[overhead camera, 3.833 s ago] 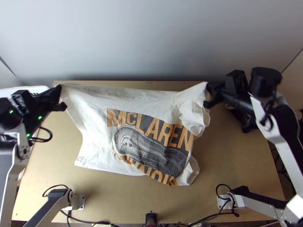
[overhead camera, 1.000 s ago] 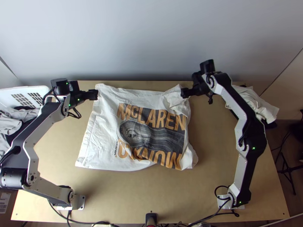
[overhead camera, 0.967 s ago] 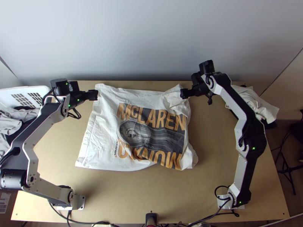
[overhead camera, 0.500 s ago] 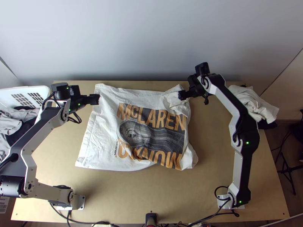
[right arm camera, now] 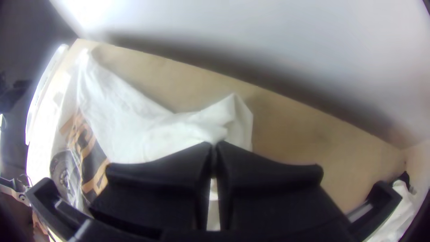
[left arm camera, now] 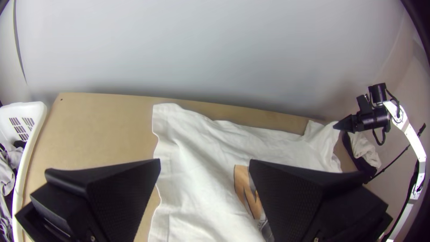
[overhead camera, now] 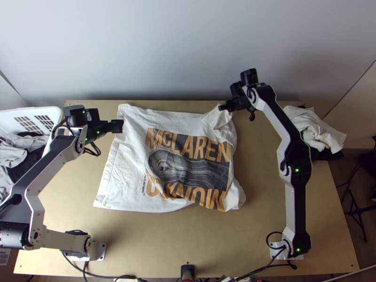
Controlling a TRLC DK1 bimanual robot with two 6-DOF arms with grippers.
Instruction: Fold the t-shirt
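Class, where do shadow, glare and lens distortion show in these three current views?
Top view: soft shadow along the foot of the wall, behind the table; left wrist view: the table's far edge looks bent, the upper-right corner dark; right wrist view: bright glare on the wall, upper left.

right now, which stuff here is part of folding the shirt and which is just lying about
In the job:
- t-shirt, spread with creases
- left gripper, open
- right gripper, shut on the shirt
- table, under it

Lying about:
- basket
- clothes in it
- cloth heap, far right
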